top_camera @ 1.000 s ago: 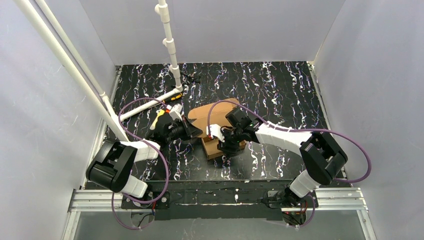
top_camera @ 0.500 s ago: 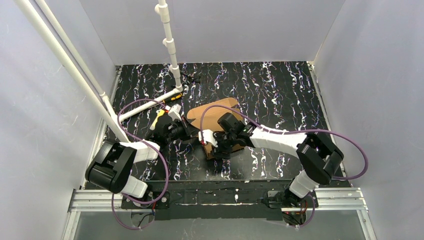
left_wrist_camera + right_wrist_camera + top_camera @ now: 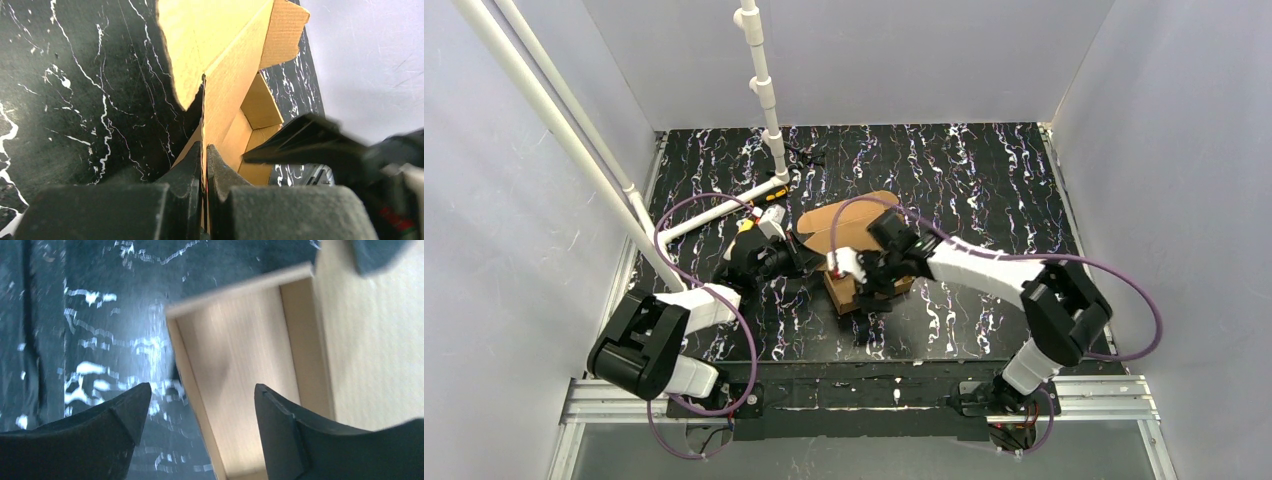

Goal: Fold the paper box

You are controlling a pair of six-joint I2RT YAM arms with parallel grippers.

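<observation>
The paper box is brown cardboard, partly folded, at the middle of the black marbled table. Its lid flap stands raised toward the back. My left gripper comes in from the left. In the left wrist view it is shut on the thin edge of the lid flap. My right gripper hangs over the box's near part. In the right wrist view it is open, its fingers astride a side wall edge without touching, one over the table, one over the box's inside.
White plastic pipes stand at the back left, and one lies on the table. A small black-and-orange marker rests beside that pipe. Grey walls close in three sides.
My right gripper has opened wider and shifted slightly back over the box. The lid flap has risen a little. The left gripper keeps its pinch on the lid flap.
</observation>
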